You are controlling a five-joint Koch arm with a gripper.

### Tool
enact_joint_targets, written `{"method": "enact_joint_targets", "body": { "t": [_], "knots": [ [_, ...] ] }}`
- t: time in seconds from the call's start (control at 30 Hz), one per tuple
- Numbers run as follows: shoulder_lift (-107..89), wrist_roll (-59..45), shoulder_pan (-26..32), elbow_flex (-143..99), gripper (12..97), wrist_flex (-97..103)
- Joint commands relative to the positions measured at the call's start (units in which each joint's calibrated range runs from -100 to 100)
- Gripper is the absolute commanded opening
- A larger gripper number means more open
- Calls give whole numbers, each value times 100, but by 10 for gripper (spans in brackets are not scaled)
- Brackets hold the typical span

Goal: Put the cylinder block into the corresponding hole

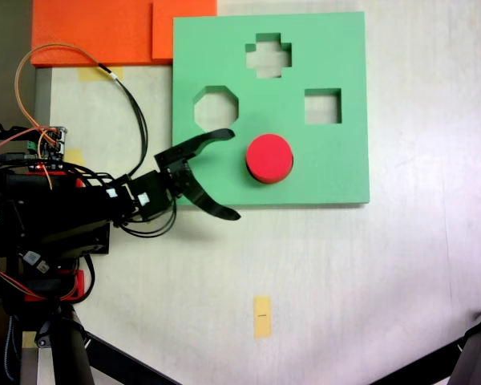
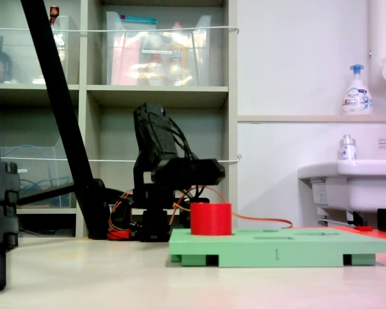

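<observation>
The red cylinder block [image 1: 269, 156] stands upright on the lower middle of the green foam board [image 1: 337, 168]; it also rises above the board [image 2: 270, 246] in the low fixed view [image 2: 211, 219]. The circular cut-out is hidden, the cylinder covering that spot; whether the block sits in it I cannot tell. My gripper [image 1: 231, 174] is open just left of the cylinder, not touching it. One black finger [image 1: 212, 138] lies over the board's left part and the other [image 1: 216, 208] over its lower left edge. Nothing is between them.
The board also has an octagonal cut-out [image 1: 216, 108], a cross-shaped cut-out [image 1: 268, 56] and a square cut-out [image 1: 322, 106]. Orange foam sheets [image 1: 104, 32] lie at the top left. A yellow tape piece [image 1: 261, 316] marks the table. Tripod legs [image 1: 104, 353] cross the lower corners.
</observation>
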Motion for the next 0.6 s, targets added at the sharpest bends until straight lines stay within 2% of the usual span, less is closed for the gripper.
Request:
{"method": "enact_joint_targets", "body": {
  "t": [0.0,0.07,0.1,0.13,0.23,0.33,0.47,0.57],
  "knots": [
    [-1585,-234,-195,51,801,-797],
    [-3023,-400,-366,61,681,-2010],
    [-3023,-498,-508,121,580,-2733],
    [-3023,-576,-669,131,515,-3021],
    [-3023,-1612,-1084,51,501,-2925],
    [-3023,-3263,-1372,-308,494,-2193],
    [-3023,-4122,-1465,-756,493,-2155],
    [-3023,-5377,-1490,-1374,497,-2145]
  ]
}}
